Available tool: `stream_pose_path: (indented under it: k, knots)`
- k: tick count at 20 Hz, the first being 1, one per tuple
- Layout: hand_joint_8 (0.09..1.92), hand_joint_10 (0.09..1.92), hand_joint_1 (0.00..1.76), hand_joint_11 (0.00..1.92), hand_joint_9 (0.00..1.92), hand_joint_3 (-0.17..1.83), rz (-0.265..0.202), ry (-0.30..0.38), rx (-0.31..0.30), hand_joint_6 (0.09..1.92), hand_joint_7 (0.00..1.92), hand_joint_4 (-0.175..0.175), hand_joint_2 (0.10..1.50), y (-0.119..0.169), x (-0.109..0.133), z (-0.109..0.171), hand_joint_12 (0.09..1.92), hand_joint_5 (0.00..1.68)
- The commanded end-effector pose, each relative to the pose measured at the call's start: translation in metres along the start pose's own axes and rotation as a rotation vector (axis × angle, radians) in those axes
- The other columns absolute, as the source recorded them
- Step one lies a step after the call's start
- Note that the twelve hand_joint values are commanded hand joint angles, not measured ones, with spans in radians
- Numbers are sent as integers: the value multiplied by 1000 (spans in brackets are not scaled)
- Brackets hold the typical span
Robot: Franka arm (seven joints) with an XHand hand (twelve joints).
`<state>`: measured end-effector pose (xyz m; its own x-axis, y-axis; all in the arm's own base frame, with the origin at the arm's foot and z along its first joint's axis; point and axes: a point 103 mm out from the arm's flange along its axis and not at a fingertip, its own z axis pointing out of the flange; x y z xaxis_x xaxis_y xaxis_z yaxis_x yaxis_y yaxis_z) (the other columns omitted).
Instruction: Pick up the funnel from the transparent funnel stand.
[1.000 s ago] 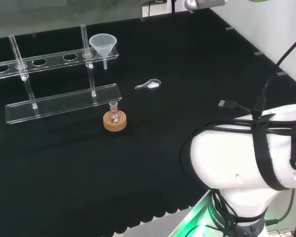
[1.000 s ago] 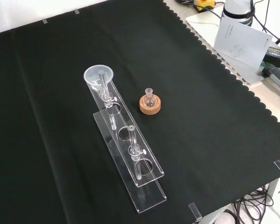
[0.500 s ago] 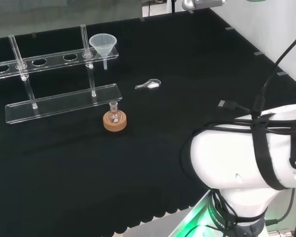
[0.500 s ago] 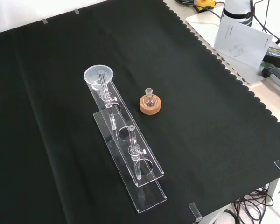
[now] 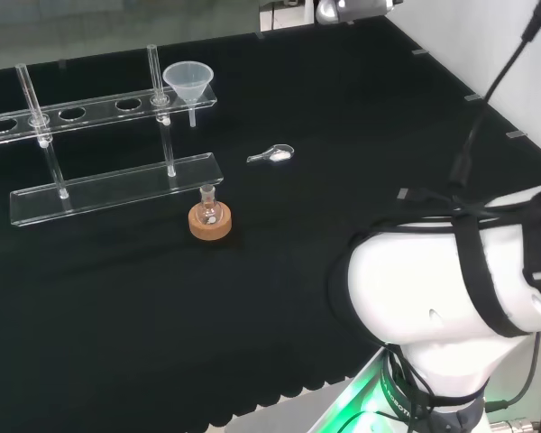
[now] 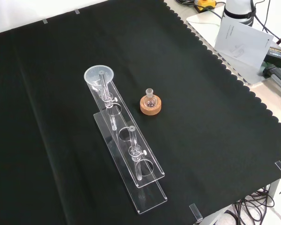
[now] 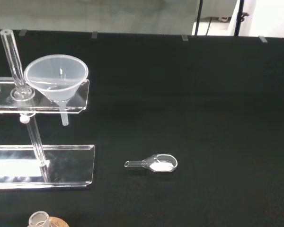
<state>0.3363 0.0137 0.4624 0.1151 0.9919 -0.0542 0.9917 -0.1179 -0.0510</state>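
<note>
While the big white arm link (image 5: 442,289) with black straps sits at the lower right of the head view, I cannot tell if the hand is open or closed

The clear cone-shaped plastic funnel (image 5: 187,81) sits in the end hole of the see-through plastic funnel stand (image 5: 117,185), in the upper left of the head view. Its thin stem hangs down under the top shelf. In the front view the funnel (image 6: 99,76) is at the far end of the stand (image 6: 131,159), a bit above the middle of the frame. In the wrist view the funnel (image 7: 57,75) is in the upper left, with its wide mouth up.

A tiny round glass flask on a brown cork ring (image 5: 210,220) stands just in front of the stand's bottom plate in the head view. In the front view it (image 6: 151,104) is just to the right of the stand.

A small clear scoop with white powder in it (image 5: 272,155) lies on the black cloth (image 5: 279,298), to the right of the stand in the head view. In the wrist view the scoop (image 7: 154,164) lies flat, near the middle of the frame.

At the upper right of the front view there is a white sheet of paper (image 6: 241,40) with print too small to read
</note>
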Motion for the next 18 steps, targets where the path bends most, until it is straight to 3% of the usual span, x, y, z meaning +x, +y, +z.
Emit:
stream_pose_path:
  k: [1,4,12,18]
  knots:
    - [323,656,0,0,96,371,-63,-13,28,87,0,13,1194,56,7,20,1375,178]
    - [351,674,84,0,124,337,-99,-21,18,87,12,-1,1158,76,17,29,1381,242]
    - [473,706,267,0,173,267,-173,-66,110,87,20,-6,1055,116,56,58,1423,274]
    - [465,723,378,1,145,247,-186,-121,133,87,0,-6,972,133,90,79,1445,249]
